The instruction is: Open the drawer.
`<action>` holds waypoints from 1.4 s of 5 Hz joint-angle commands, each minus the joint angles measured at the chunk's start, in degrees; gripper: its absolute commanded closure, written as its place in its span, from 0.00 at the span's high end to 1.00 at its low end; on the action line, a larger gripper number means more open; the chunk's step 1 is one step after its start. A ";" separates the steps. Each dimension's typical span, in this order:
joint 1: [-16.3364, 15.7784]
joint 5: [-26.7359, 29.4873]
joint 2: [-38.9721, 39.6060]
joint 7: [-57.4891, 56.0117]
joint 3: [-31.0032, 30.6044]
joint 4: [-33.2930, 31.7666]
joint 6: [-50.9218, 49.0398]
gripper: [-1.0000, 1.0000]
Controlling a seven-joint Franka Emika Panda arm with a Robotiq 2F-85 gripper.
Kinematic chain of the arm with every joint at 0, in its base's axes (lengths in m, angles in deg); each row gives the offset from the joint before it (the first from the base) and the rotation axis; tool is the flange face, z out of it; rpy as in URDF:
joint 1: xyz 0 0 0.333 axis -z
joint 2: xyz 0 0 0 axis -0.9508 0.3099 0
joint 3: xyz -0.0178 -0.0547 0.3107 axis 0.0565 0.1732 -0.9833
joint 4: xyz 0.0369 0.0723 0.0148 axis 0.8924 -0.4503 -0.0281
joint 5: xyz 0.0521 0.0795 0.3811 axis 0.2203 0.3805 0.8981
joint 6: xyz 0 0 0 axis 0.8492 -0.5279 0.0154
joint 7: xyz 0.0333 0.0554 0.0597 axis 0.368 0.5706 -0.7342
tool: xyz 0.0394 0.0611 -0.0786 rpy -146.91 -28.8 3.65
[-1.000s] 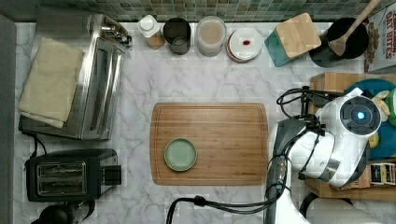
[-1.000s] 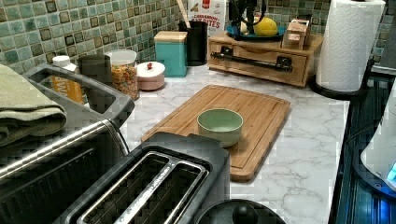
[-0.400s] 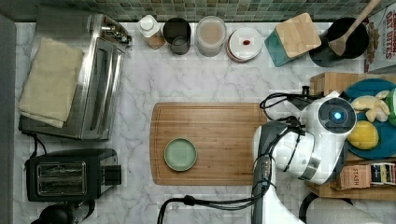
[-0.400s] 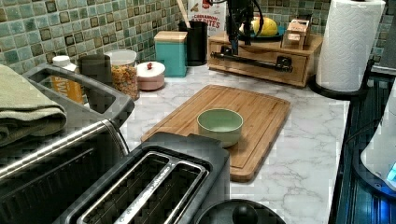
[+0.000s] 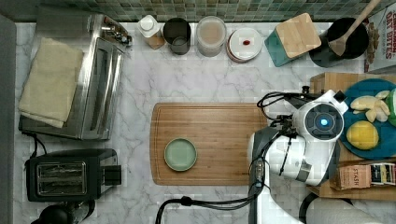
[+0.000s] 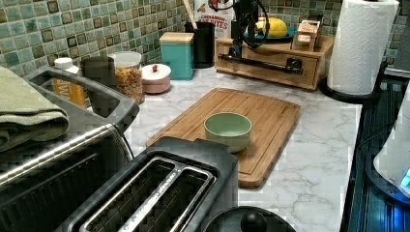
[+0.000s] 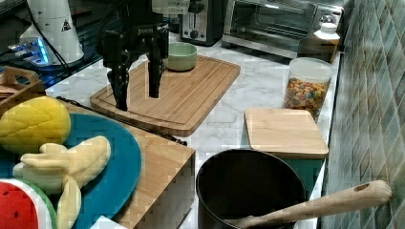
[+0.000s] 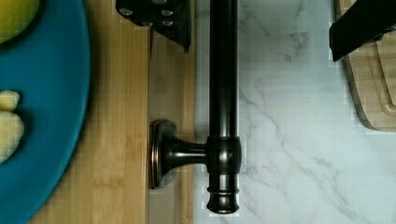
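The bamboo drawer [image 6: 270, 67] sits shut in its low wooden box [image 5: 327, 81] at the top view's right. Its long black bar handle [image 8: 223, 93] runs along the front, also seen as handle [image 6: 261, 63] and handle [image 7: 143, 126]. My gripper [image 8: 261, 28] is open and hangs over the handle, with one finger [image 8: 168, 18] against the drawer front side and the other finger [image 8: 359, 23] out over the marble. The bar lies between them, untouched. In the right view the gripper [image 7: 137, 93] points straight down; in the left view the gripper [image 6: 237, 50] is at the handle's left end.
A grooved cutting board [image 5: 208, 142] with a green bowl [image 5: 180, 154] lies just beside the drawer front. A blue plate [image 5: 369, 88] of fruit rests on the box. A paper towel roll [image 6: 365, 46], a black utensil pot [image 7: 250, 191] and a teal canister [image 6: 176, 55] stand nearby.
The arm has moved toward the top view's left, off the fruit plate, and come down in front of the drawer, so the open fingers now straddle the handle.
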 commanded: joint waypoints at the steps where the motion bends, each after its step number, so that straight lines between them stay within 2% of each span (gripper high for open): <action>1: 1.35 0.77 3.81 6.05 1.48 -2.90 5.15 1.00; 2: 2.62 3.09 5.39 4.01 0.62 -4.03 7.50 1.00; 3: 2.58 2.85 6.08 3.54 0.62 -3.24 4.83 1.00; 5: -0.03 1.47 4.97 7.90 0.46 -3.05 4.20 1.00; 7: -0.37 7.69 4.98 2.29 -5.66 -0.69 -1.79 1.00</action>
